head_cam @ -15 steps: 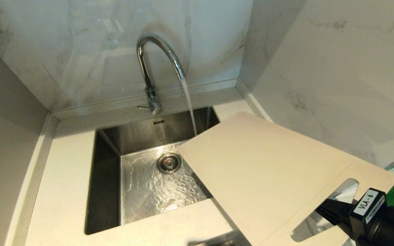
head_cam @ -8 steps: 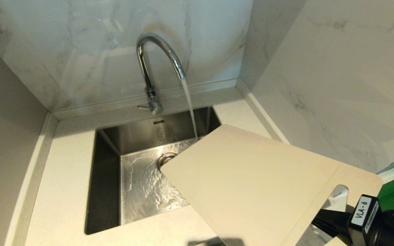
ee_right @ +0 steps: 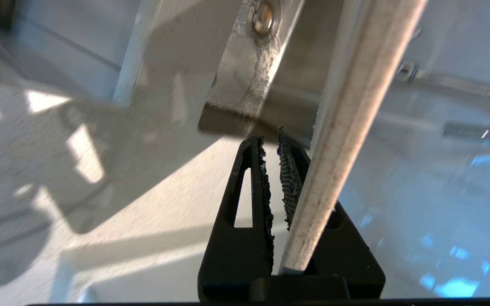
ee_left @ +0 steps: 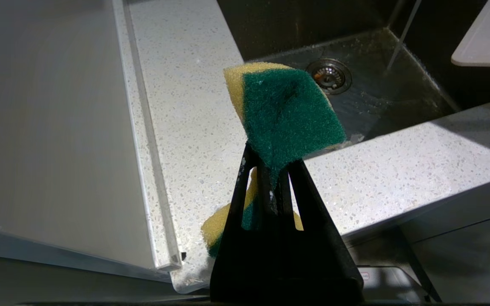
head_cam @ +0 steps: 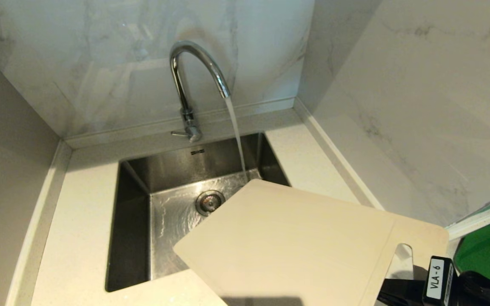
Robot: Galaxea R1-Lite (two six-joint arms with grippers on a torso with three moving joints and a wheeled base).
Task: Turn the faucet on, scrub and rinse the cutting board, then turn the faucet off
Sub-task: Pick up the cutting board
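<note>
- The faucet (head_cam: 194,72) is already running: a stream drops from its arched spout into the steel sink (head_cam: 134,221), near the drain (head_cam: 209,202). Its small side lever sits at the base, untouched for now.
- The cutting board (head_cam: 287,242) is held up in the air over the front right corner of the sink, tilted, its far corner just short of the falling water and, as far as I can tell, dry.
- The right tool (ee_right: 275,170) is clamped narrow on the board's edge at the slot-handle end (the wrist view shows the pale edge pinched against one ribbed finger).
- The left tool (ee_left: 270,178), off to the sink's left above the surface (ee_left: 194,110), is closed on a yellow-and-green sponge (ee_left: 287,114), the green scouring side facing the camera.
- Step in hand, as I judge it: drawing the board toward the front of the sink, with scrubbing not yet begun.
- The next move calls for getting the board's face under the water without loosening the edge grip, then bringing the sponge across to meet it; a wet board pinched at one edge may well swing or slip.
- Readable writing: a white label on the right arm reads "VLA-6" (head_cam: 435,278). A small maker's mark on the sink's back wall is too small to read.
</note>
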